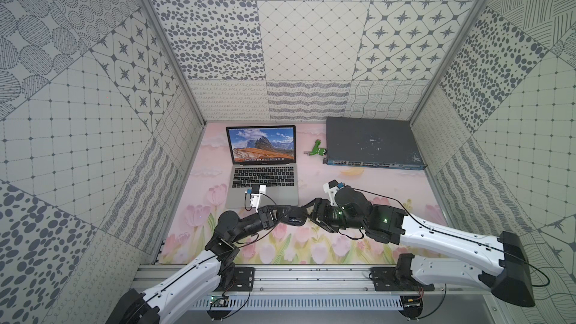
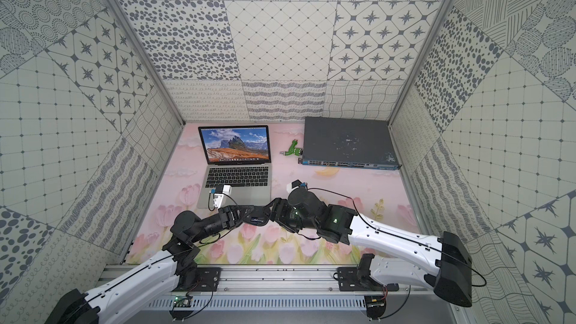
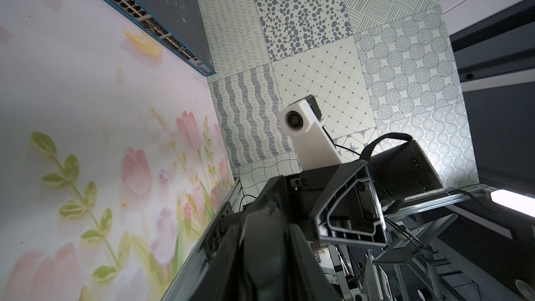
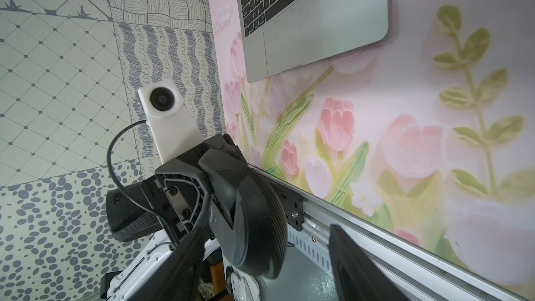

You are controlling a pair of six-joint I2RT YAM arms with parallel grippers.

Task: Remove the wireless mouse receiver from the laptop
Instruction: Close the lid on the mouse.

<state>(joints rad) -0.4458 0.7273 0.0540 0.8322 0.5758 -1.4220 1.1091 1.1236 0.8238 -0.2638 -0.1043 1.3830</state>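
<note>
The left claw (image 1: 284,213) is clenching the black mouse (image 4: 254,221); the right claw (image 1: 312,213) is gaping released around it. The laptop (image 1: 265,176) is sitting open on the table (image 1: 374,191) just beyond. The wireless mouse receiver is showing nowhere. Risk: both claws are crowding the mouse, so a bump could be knocking it loose.
</note>
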